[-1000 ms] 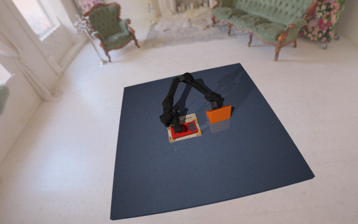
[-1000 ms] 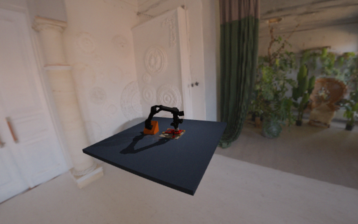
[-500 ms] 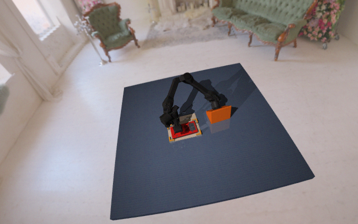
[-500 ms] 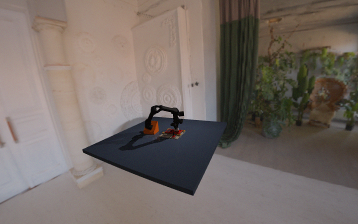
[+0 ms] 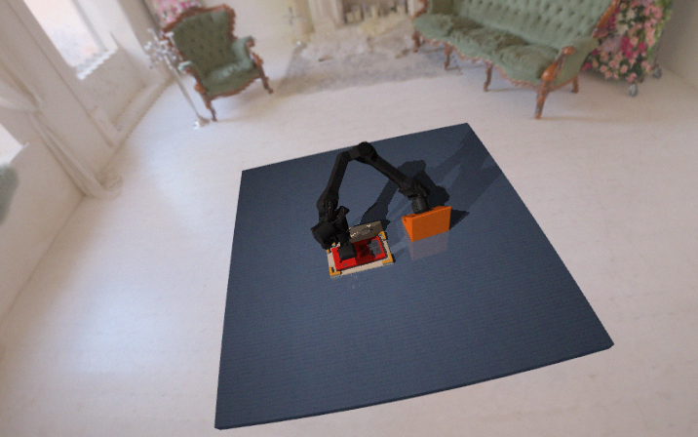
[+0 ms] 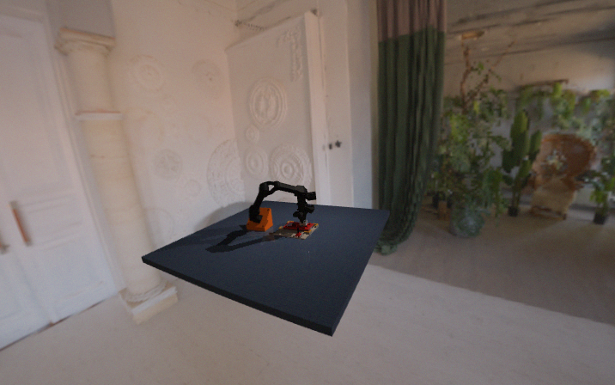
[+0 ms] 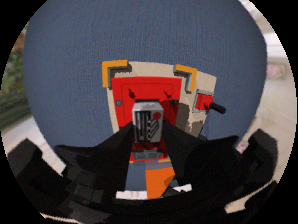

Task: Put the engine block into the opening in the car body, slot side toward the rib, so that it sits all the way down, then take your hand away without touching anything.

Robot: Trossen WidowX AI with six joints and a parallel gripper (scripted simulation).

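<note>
The grey engine block (image 7: 148,122), with dark slots and a red round mark on top, is between the two black fingers. My gripper (image 7: 147,123) (image 5: 347,253) (image 6: 303,221) is shut on it and points down over the red car body (image 7: 122,91) (image 5: 355,262). In the wrist view the block covers the middle of the body, and a dark shadow shows beside it. The block and fingers hide the opening and the rib. How deep the block sits, and which way its slot side faces, cannot be told.
The body lies on a beige board (image 7: 210,82) with orange corner brackets (image 7: 106,75) (image 7: 191,80). A red part (image 7: 203,102) with a black handle (image 7: 217,107) stands at the board's side. The arm's orange base (image 5: 431,223) (image 6: 259,221) is nearby on the dark blue mat (image 5: 360,335).
</note>
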